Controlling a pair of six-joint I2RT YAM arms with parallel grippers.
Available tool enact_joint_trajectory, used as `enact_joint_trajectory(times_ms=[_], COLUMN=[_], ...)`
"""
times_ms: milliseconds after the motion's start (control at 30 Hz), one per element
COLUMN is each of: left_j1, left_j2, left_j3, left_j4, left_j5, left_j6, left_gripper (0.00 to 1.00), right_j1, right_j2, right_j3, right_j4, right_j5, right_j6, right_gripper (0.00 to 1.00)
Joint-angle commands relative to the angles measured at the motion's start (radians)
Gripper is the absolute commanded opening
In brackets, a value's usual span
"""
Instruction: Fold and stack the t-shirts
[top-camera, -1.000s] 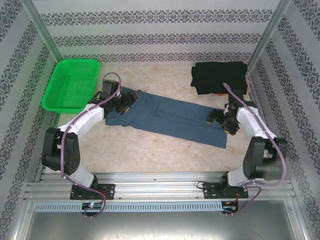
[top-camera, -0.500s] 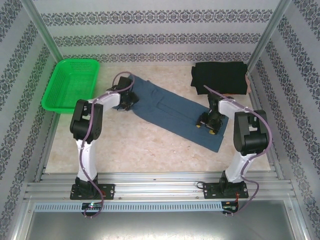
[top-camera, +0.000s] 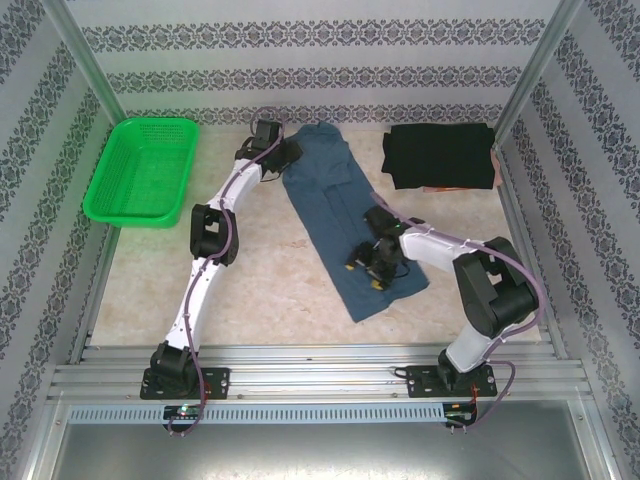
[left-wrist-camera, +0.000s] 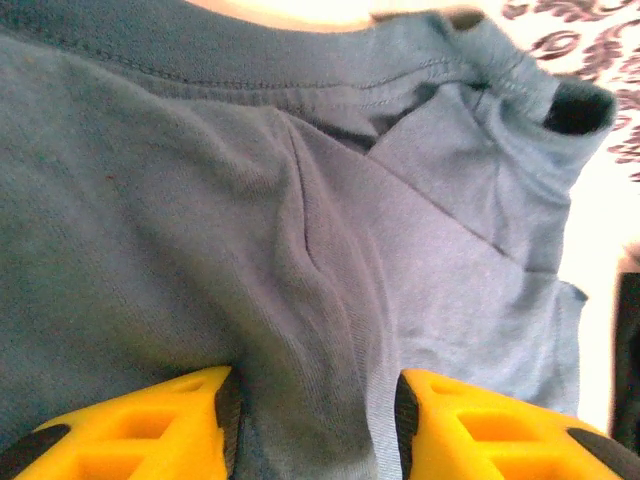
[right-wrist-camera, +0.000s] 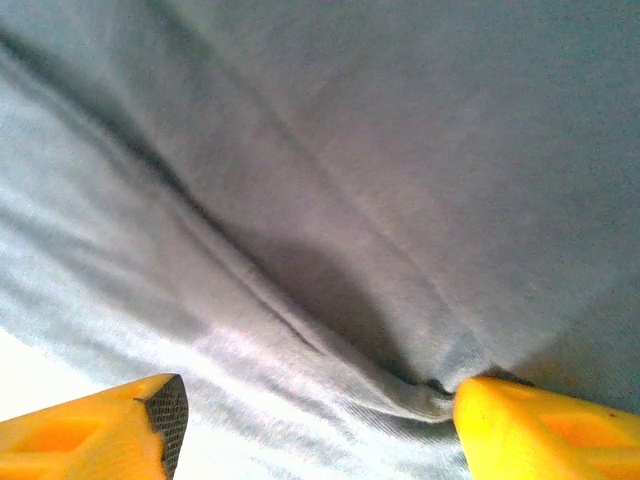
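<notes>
Blue t-shirt (top-camera: 322, 195) diagonal, left hand (top-camera: 284, 154) part open at its far edge; right hand (top-camera: 364, 273) wide near hem; black t-shirt (top-camera: 440, 155) apart

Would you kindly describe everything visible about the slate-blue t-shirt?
The soft slate-blue cloth t-shirt lies folded into a long strip, slanting across the beige table. The left gripper meets its far end, where a stitched edge shows, and the right gripper its near part. Creased cloth sits between each pair of yellow fingers.

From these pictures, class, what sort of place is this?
Probably a robot test booth: two arms bolted to a rail, patterned screens around the table, a blue shirt and a black shirt laid out.
</notes>
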Motion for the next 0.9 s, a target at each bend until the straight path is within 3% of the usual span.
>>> enact_joint_trajectory(times_ms=[0, 200, 333, 467, 600, 767, 867], left_j1=[0.02, 0.033, 0.059, 0.07, 0.061, 0.044, -0.016], left_j2=[0.115, 0.096, 0.0, -0.175, -0.491, -1.073, -1.365], left_j3=[-0.036, -0.028, -0.032, -0.109, -0.396, -1.01, -1.273], left_j4=[0.0, 0.095, 0.108, 0.084, 0.106, 0.177, 0.009], left_j5=[0.112, 0.21, 0.257, 0.331, 0.351, 0.276, 0.197], left_j6=[-0.095, -0.131, -0.113, -0.087, -0.033, -0.032, 0.015], left_gripper=[0.47, 0.55, 0.69, 0.77, 0.78, 0.79, 0.79], right_j1=[0.13, 0.324, 0.387, 0.37, 0.337, 0.246, 0.154], right_j2=[0.048, 0.128, 0.108, -0.005, -0.135, -0.324, -0.416], right_j3=[-0.023, 0.056, 0.131, 0.134, 0.234, 0.21, 0.104], right_j4=[0.161, 0.314, 0.223, 0.119, -0.11, -0.336, -0.372], right_j5=[-0.039, -0.023, 0.023, 0.052, 0.083, 0.126, 0.104], right_j6=[0.284, 0.559, 0.578, 0.516, 0.303, -0.052, -0.211], right_gripper=[0.73, 0.74, 0.76, 0.78, 0.81, 0.83, 0.83])
